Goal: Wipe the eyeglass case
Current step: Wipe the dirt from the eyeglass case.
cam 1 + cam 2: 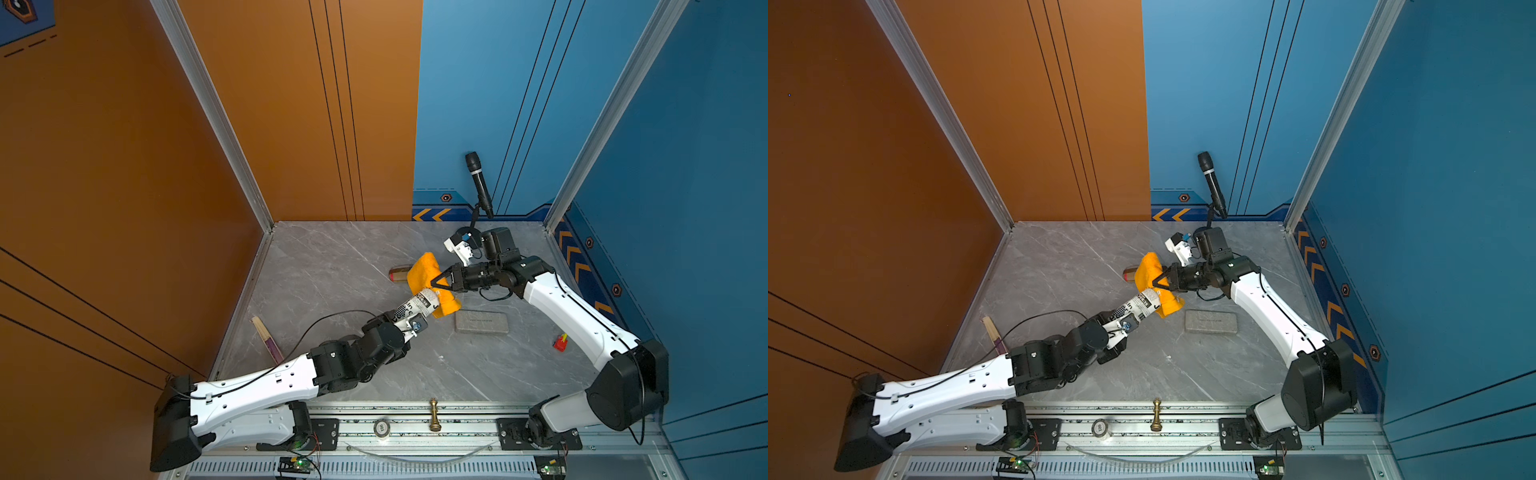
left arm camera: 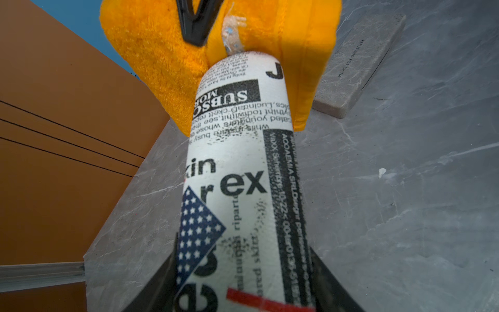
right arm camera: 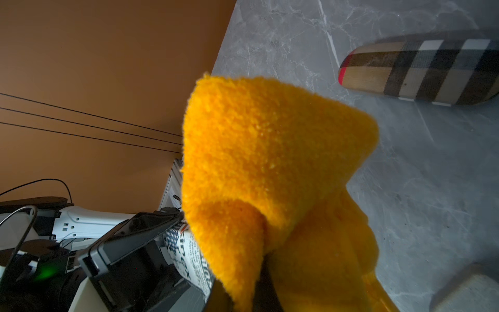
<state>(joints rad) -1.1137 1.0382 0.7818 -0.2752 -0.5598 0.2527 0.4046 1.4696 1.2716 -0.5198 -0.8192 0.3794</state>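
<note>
Clamps newsprint eyeglass case [image 1: 422, 305] in left gripper [image 2: 243, 259], raised over mid-table; pinches one orange cloth [image 1: 426, 270] in right gripper [image 1: 435, 285], draped over the case's far end. Half-hides one plaid case [image 1: 398, 274] behind cloth. Shows one grey flat box [image 1: 482, 322] right, one folded fan [image 1: 268, 340] left.

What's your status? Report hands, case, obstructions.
Left hand shut on newsprint eyeglass case. Right hand shut on orange cloth, cloth against case's tip. Nothing blocking; grey case sits apart.
</note>
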